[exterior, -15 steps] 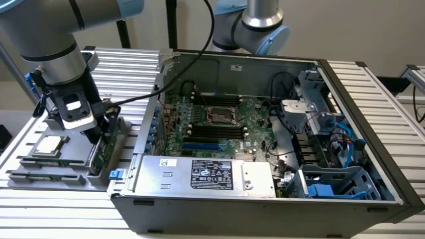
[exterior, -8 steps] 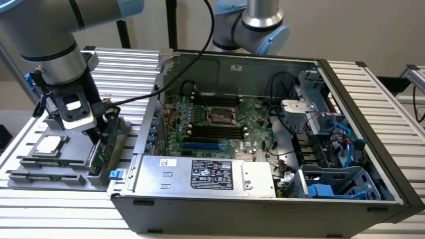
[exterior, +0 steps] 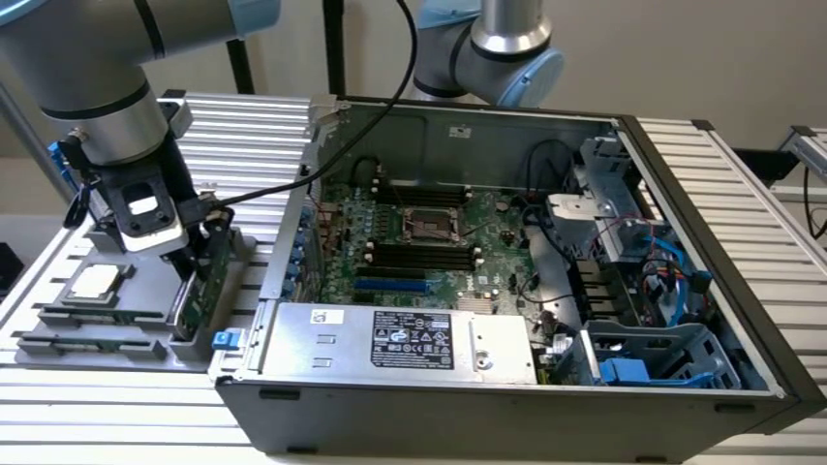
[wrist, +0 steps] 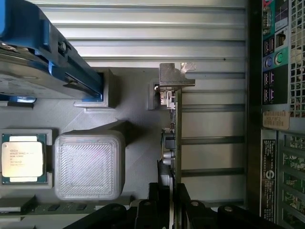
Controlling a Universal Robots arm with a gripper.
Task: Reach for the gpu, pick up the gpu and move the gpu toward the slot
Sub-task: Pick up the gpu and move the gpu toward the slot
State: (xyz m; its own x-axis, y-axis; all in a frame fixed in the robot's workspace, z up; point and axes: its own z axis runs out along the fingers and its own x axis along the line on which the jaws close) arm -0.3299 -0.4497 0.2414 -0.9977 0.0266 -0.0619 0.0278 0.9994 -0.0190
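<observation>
Green and standing on its long edge, the gpu [wrist: 177,138] was clamped in the gripper [wrist: 170,190], whose black fingers [wrist: 153,202] were drawn narrow against the card's two faces. In the exterior view the claw [exterior: 194,260] was seen lowered straight onto the card [exterior: 192,305], which was seated in a grey moulded fixture [exterior: 142,334] directly beneath it. At the end of the card farthest from the claw, a silver bracket [wrist: 172,78] was lodged against a raised post of the fixture [wrist: 138,109].

Just beside the claw, a ribbed grey block [wrist: 88,164] was set in the same fixture. Beyond the block, a square silver chip [wrist: 22,157] was nested in its own pocket, and it was also caught in the exterior view [exterior: 97,283]. Farther off, a silver hard drive [wrist: 28,62] with blue rails was propped at a tilt.

On the claw's other side, an open computer case [exterior: 427,426] was laid on a slatted aluminium table [exterior: 246,136]. Its motherboard [exterior: 427,232] was exposed, with a silver power supply [exterior: 401,339] mounted along the near wall.
</observation>
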